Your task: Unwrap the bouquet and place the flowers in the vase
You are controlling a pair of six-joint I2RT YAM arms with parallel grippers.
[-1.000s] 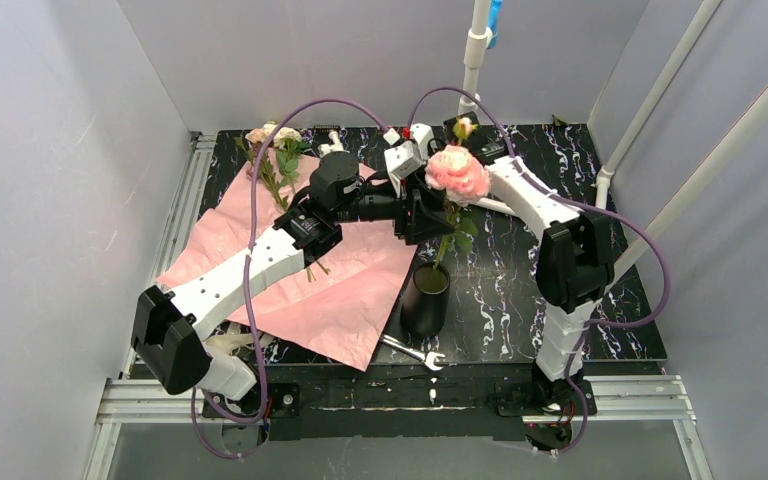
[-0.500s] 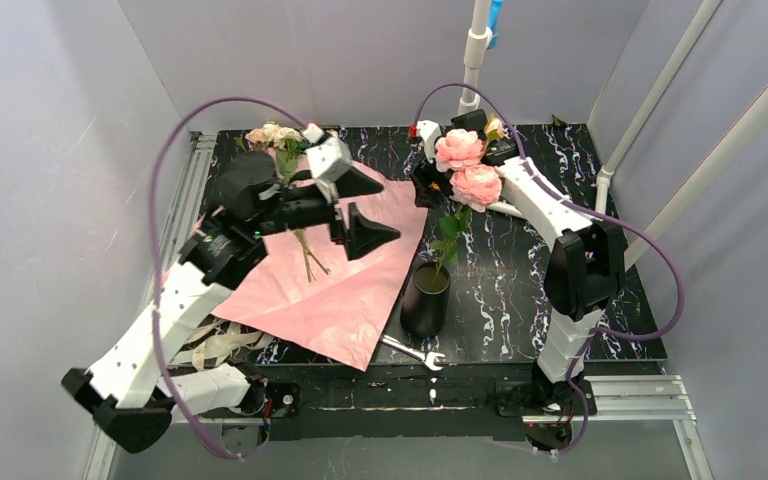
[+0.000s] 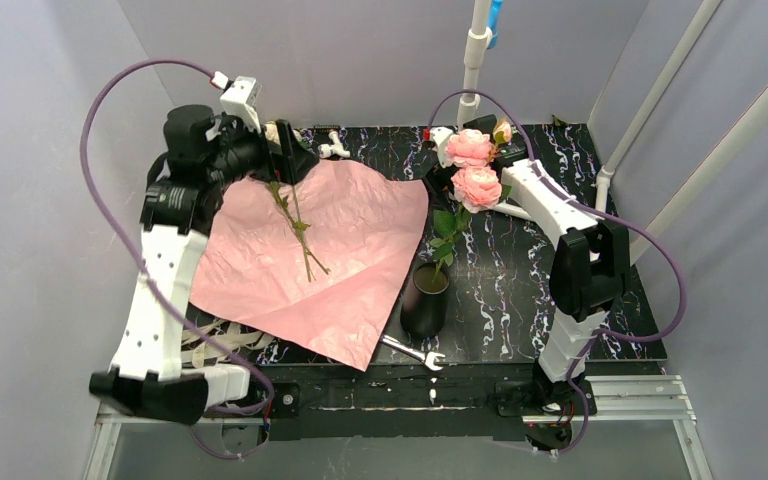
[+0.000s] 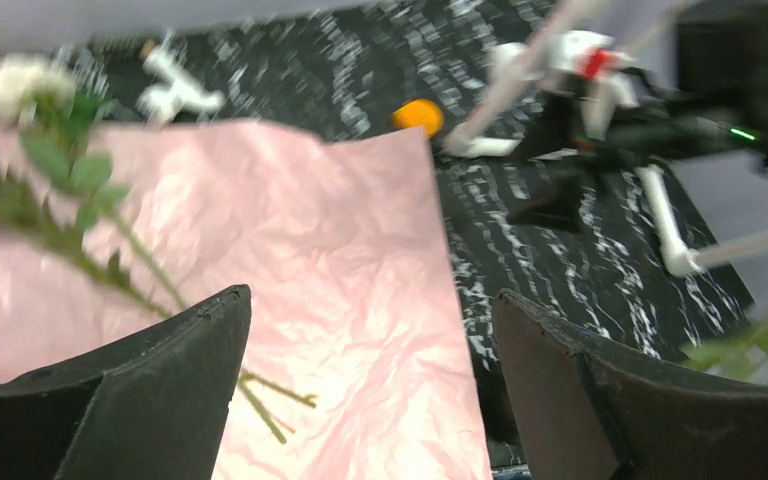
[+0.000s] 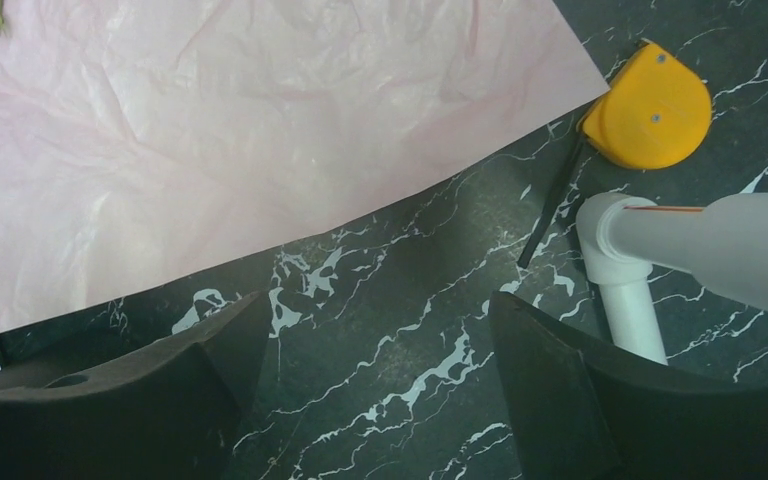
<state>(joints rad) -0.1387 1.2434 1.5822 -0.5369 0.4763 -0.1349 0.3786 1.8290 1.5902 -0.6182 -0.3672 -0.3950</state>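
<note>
- On the black marbled table (image 3: 520, 300), the pink paper (image 3: 340, 270) lies opened out flat, so the bouquet looks unwrapped. A beige ribbon (image 3: 210, 345) lies loose at the sheet's near left edge.
- The black vase (image 3: 426, 300) stands upright just beside the paper's right edge. A leafy green stem runs down into its mouth, with two pink roses (image 3: 477, 187) above it, close to the right arm.
- A few loose flowers (image 3: 295, 215) lie on the far left part of the paper, thin stems pointing toward the near edge. Their pale heads are partly hidden behind the left arm.
- The left gripper (image 4: 372, 300) hangs above those flowers, fingers wide apart with nothing between them.
- The right gripper (image 5: 378, 300) is also spread wide and empty, over bare table by the paper's far right corner, near a yellow disc (image 5: 650, 105).
- Judged progress: unwrapping appears finished and at least one stem is in the vase. The flowers on the paper are left to move.
- A small wrench (image 3: 412, 352) lies near the vase, toward the table's near edge.
- No brand, label or writing can be read in any view.
</note>
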